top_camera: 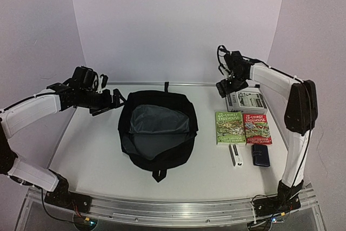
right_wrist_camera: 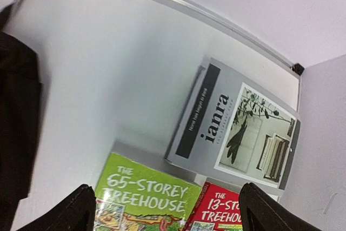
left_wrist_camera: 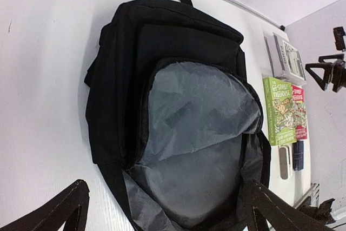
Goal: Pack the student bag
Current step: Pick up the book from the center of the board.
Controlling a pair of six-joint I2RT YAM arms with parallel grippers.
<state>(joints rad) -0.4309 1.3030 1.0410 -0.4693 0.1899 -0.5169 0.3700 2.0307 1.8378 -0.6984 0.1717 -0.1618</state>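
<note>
**Backpack open at mid-table, both grippers empty**

The student bag (top_camera: 157, 131) lies flat at the middle of the table (top_camera: 86, 150), its main compartment unzipped and the grey lining showing. Its small loop handle points toward the far edge and a strap end toward the near edge.

The left gripper (top_camera: 118, 101) hovers just left of the bag's far corner. Its fingers are spread wide with nothing between them.

The right gripper (top_camera: 227, 87) hangs above the far right of the table, equally wide apart and empty.

Below it lies a grey book (top_camera: 246, 101). Just nearer sit a green book (top_camera: 229, 127) and a red book (top_camera: 257, 129), side by side. Nearer again are a small white object (top_camera: 235, 156) and a dark-blue case (top_camera: 261, 154).
</note>
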